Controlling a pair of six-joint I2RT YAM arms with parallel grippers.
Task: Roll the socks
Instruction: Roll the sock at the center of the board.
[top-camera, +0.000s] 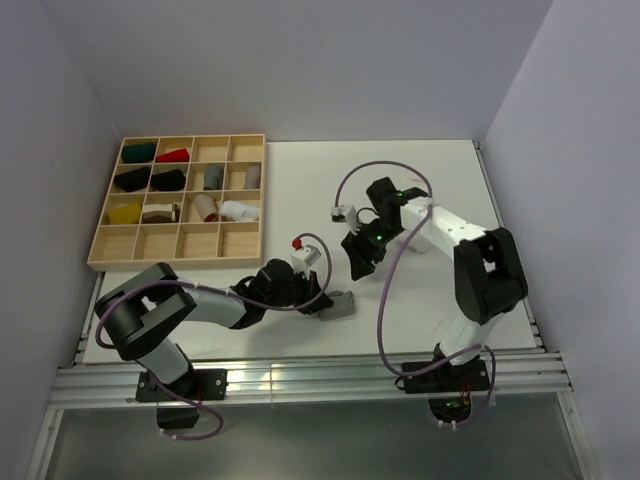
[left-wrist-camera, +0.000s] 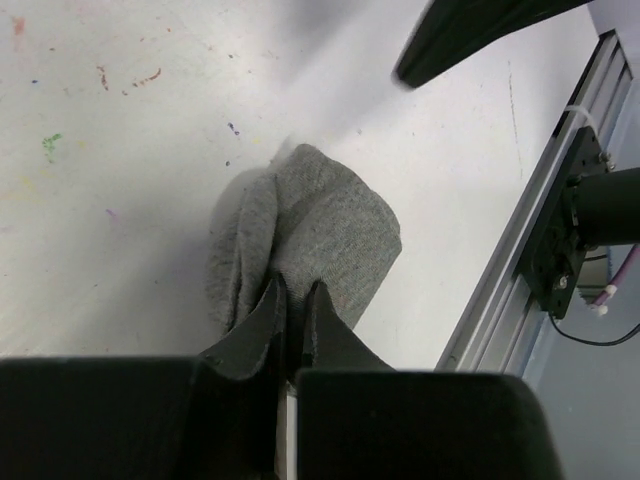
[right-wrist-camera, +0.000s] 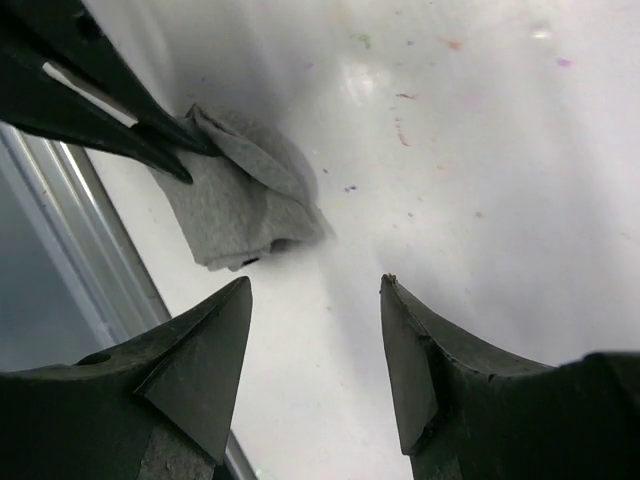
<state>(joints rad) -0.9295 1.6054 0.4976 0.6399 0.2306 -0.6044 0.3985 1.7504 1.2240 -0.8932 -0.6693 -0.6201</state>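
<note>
The left claw (left-wrist-camera: 293, 292) pinches the rolled grey sock (left-wrist-camera: 335, 225) between its tips; the right claw (right-wrist-camera: 315, 282) gapes open, sock just ahead.

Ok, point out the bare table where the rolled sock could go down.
Bare table lies between the wooden tray and the right arm, and along the far edge. The tray's near row is empty too. It is crowded at the near edge, where the left tool pinches the grey sock and the open right tool hovers close.
</note>
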